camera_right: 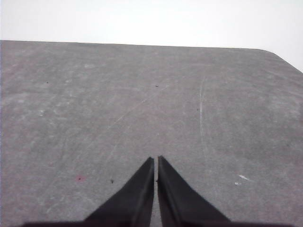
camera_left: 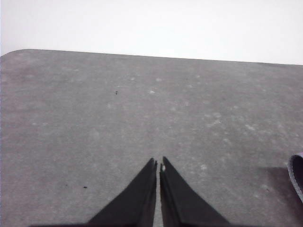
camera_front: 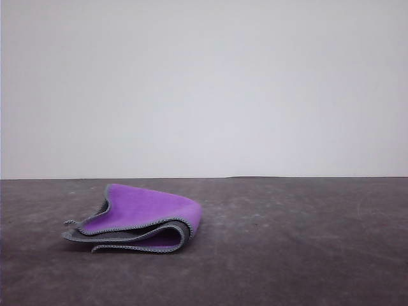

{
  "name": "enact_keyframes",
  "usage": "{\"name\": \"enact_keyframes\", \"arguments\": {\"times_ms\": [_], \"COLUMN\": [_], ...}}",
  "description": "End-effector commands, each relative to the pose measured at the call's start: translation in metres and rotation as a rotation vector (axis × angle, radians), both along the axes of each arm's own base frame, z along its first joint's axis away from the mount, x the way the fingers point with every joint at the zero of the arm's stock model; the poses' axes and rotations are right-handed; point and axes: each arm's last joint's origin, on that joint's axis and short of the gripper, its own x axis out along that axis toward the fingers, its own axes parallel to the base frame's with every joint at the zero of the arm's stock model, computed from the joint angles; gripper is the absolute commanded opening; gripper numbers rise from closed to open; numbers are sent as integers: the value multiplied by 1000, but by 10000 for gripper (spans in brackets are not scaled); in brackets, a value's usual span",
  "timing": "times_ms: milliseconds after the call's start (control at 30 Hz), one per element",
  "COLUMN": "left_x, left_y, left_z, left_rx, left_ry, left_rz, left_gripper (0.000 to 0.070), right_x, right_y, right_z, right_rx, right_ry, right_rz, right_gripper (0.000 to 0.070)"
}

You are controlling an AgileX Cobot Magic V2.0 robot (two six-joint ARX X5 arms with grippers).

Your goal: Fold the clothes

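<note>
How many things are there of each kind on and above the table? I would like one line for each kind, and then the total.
Cloth, purple and dark grey, folded: 1
Claws, both shut and empty: 2, the left claw and the right claw
Table, dark grey: 1
Total: 4

one folded cloth (camera_front: pixel 137 220), two pincers, one table (camera_front: pixel 299 248)
</note>
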Motion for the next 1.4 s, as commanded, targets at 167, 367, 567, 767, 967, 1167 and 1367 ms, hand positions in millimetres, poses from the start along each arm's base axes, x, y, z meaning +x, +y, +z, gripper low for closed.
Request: {"name": "enact_keyframes", "arguments": {"times_ms": [167,367,567,767,967,1167,1367], "left_x": [1,1,1,1,1,1,1], "left_y": [0,0,0,0,0,0,0], "left_z": [-6,-6,-6,-6,-6,-6,-6], "left_rx": [8,8,8,8,8,8,8], "left_ry": [10,10,10,10,10,10,10], "left_rz": [2,2,2,2,2,2,2], "left_gripper": [0,0,0,0,0,0,0], "right_x": [0,0,0,0,0,0,0], "right_y": [0,0,0,0,0,0,0], "right_z": [0,-1,-1,0,0,-1,0], "right_rx": [10,10,10,10,10,10,10], "right_ry": [-5,-4,-4,-5,-5,-4,-4], "right_rz": [-2,-2,-2,-2,-2,-2,-2], "right_gripper": [11,11,11,11,11,11,11]}}
